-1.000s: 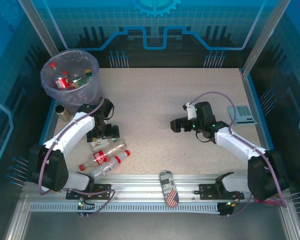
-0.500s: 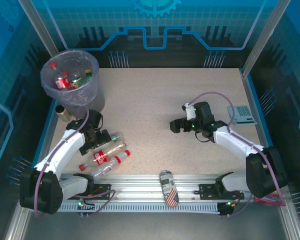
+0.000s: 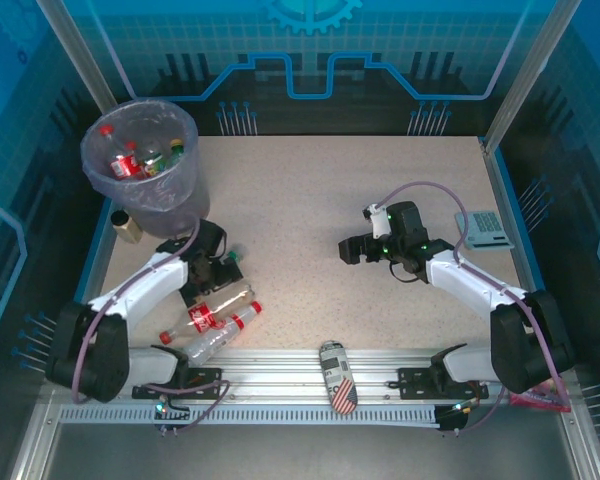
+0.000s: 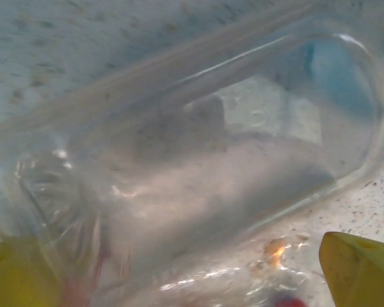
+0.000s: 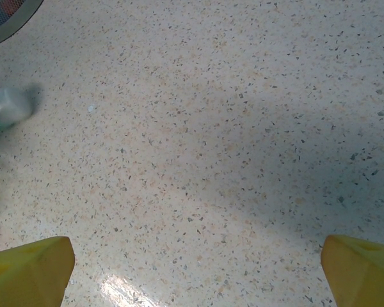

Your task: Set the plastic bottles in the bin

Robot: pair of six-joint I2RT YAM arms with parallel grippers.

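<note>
left gripper spread wide over a clear bottle, in the pile just near-side of the bin. More bottles inside the bin. right gripper wide too, empty, well right of it.

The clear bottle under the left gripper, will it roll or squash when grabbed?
The clear bottle looks empty, so it is probably light and easily dented. It lies on its side on the smooth table, so a nudge from the open left gripper would likely roll it. Its glossy wall may slip.
</note>
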